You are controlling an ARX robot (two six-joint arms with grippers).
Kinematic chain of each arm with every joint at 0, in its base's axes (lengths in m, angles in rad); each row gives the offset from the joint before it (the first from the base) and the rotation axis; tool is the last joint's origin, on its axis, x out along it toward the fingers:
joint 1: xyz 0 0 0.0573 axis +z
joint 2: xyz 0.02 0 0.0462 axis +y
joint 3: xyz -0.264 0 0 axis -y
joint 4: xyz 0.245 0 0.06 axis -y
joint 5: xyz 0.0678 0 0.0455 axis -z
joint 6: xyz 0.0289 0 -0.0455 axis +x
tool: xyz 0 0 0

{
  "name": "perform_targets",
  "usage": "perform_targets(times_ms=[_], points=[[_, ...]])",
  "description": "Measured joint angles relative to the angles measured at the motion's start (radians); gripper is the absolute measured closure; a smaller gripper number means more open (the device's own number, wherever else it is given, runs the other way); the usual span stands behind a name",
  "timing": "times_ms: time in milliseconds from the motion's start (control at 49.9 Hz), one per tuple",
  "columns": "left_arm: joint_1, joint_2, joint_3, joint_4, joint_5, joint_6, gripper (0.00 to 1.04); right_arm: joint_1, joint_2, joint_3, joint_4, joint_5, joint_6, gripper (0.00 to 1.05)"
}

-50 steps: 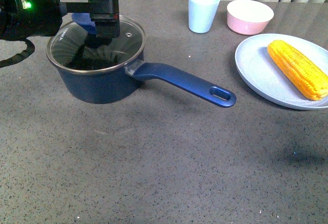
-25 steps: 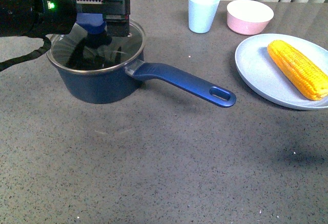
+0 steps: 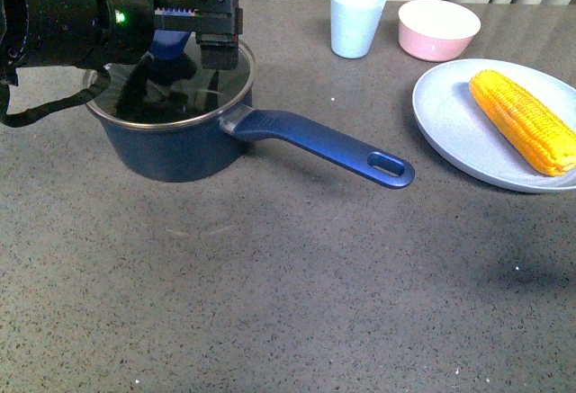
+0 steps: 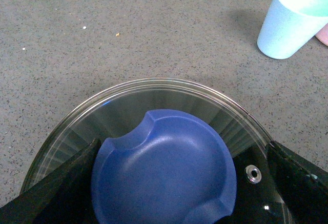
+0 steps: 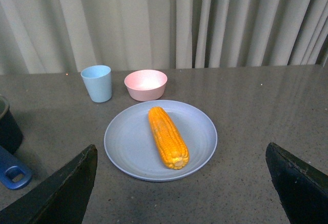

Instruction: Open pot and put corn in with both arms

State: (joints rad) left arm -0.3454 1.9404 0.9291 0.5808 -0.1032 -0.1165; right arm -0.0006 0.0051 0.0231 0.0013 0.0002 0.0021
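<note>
The dark blue pot (image 3: 175, 146) stands at the left of the table, its long slotted handle (image 3: 324, 144) pointing right, its glass lid (image 3: 193, 96) on. My left gripper (image 3: 171, 47) is open and hangs over the lid, its fingers (image 4: 61, 183) either side of the blue knob (image 4: 164, 167) without gripping it. The yellow-orange corn (image 3: 524, 120) lies on a pale blue plate (image 3: 459, 132) at the right, also in the right wrist view (image 5: 168, 137). My right gripper (image 5: 182, 193) is open and empty, held well back from the plate; it is out of the front view.
A pale blue cup (image 3: 357, 20) and a small pink bowl (image 3: 438, 29) stand at the back of the table behind the plate. Curtains hang behind the table's far edge. The grey tabletop (image 3: 288, 285) stretches toward the front.
My left gripper has moved right over the lid, from above the glass to around the knob. The pot, corn and plate have not moved.
</note>
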Motion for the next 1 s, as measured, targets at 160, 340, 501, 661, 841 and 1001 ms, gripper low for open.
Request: perform_targets(times_ms=[160, 340, 501, 661, 841, 1001], points=[[-0.001, 0.006, 0.016, -0.013, -0.022, 0.0, 0.26, 0.0, 0.0, 0.0, 0.0, 0.0, 0.0, 0.09], [-0.002, 0.007, 0.023, -0.03, -0.043, 0.007, 0.43, 0.0, 0.0, 0.0, 0.0, 0.0, 0.0, 0.09], [-0.004, -0.024, 0.023, -0.075, -0.055, -0.008, 0.43, 0.0, 0.0, 0.0, 0.0, 0.0, 0.0, 0.09], [0.011, -0.138, -0.031, -0.085, -0.055, -0.04, 0.43, 0.0, 0.0, 0.0, 0.0, 0.0, 0.0, 0.09], [0.091, -0.231, -0.066, -0.062, -0.075, -0.041, 0.43, 0.0, 0.0, 0.0, 0.0, 0.0, 0.0, 0.09], [0.243, -0.217, -0.107, 0.001, -0.085, -0.018, 0.43, 0.0, 0.0, 0.0, 0.0, 0.0, 0.0, 0.09]])
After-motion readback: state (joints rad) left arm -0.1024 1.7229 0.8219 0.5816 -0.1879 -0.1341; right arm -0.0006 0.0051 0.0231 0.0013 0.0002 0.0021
